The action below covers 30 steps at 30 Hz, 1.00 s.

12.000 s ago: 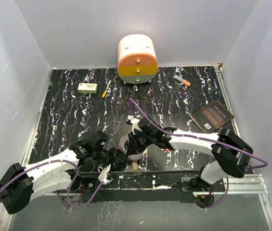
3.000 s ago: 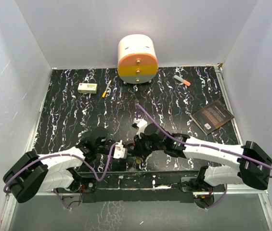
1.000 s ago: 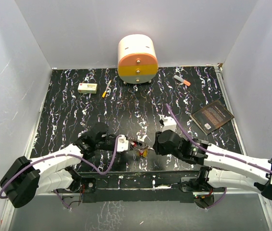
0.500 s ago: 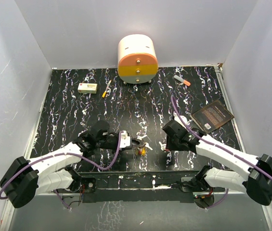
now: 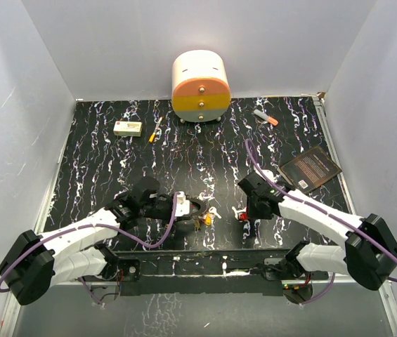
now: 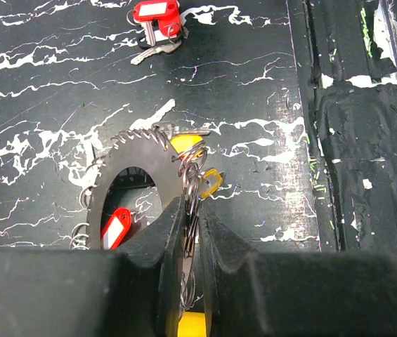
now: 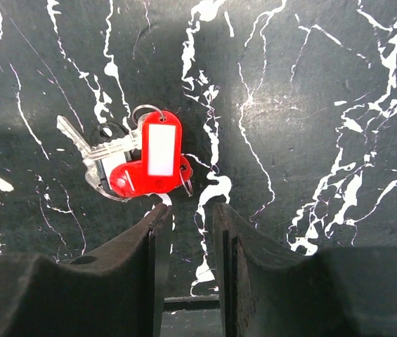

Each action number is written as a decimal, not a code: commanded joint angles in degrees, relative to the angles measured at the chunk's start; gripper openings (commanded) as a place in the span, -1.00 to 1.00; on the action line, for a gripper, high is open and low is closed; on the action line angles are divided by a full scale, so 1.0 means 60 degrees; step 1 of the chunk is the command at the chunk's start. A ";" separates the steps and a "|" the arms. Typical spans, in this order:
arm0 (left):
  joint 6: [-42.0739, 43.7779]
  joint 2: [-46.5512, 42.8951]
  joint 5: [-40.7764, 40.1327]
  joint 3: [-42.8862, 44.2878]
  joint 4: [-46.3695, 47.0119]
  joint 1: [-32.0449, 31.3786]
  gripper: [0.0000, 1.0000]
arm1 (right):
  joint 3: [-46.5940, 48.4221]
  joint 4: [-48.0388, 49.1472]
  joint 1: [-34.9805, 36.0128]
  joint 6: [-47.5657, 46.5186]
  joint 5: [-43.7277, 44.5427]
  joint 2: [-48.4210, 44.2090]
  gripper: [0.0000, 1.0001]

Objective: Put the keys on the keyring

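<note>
Over the last second the right arm point(image 5: 310, 214) has drawn back from the keyring point(image 6: 145, 151) toward the right of the surface point(image 5: 107, 168). A red bunch point(image 7: 149, 158) of keys now lies by itself where that arm had been working. The left arm point(image 5: 79, 235) has hardly shifted.

The left jaws are pinched nearly closed on the near rim of the keyring, with a few thin wire loops point(image 6: 192, 168) caught in the same grip. The keyring juts forward from them, its toothed edge pointing away and its hole in plain sight. Whether its far edge touches the surface I cannot tell. Two yellow keys point(image 6: 187, 147) hang by the wire loops just right of the keyring. A red tag point(image 6: 116, 228) shows through the hole, low on its left side.

The right jaws stand a little apart with nothing between them, only bare surface in the gap. They hover low, and the red bunch lies flat just ahead of them and slightly left. Its white-labelled tag rests on a second red tag, and a silver blade points up and left.

From above, the red bunch sits well right of the keyring, both near the front edge. Far back stand a drawer chest point(image 5: 200, 86), a box point(image 5: 127, 128) and a marker point(image 5: 265, 116), with a book point(image 5: 310, 169) at the right.
</note>
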 commanded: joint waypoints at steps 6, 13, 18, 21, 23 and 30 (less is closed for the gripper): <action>-0.0158 -0.0256 0.0138 0.0190 -0.0002 0.0033 -1.00 | -0.0033 0.0865 -0.0046 -0.0167 -0.0219 0.0387 -0.39; -0.0192 -0.0209 0.0138 0.0182 0.0200 0.0034 -1.00 | -0.0135 0.1121 -0.0066 -0.0244 -0.0125 0.0724 -0.40; -0.0207 -0.0215 0.0138 0.0168 0.0216 0.0033 -1.00 | -0.0238 0.1193 -0.0080 -0.0174 0.0005 0.0866 -0.40; -0.0217 -0.0247 0.0143 0.0141 0.0228 0.0033 -1.00 | -0.0224 0.1193 -0.0092 -0.0142 0.0097 0.1025 -0.41; -0.0241 -0.0262 0.0162 0.0124 0.0256 0.0033 -1.00 | -0.0194 0.1217 -0.0090 -0.0158 0.0121 0.1071 -0.45; -0.0280 -0.0292 0.0191 0.0118 0.0304 0.0033 -1.00 | -0.0133 0.1280 -0.0098 -0.0261 0.0261 0.1120 -0.76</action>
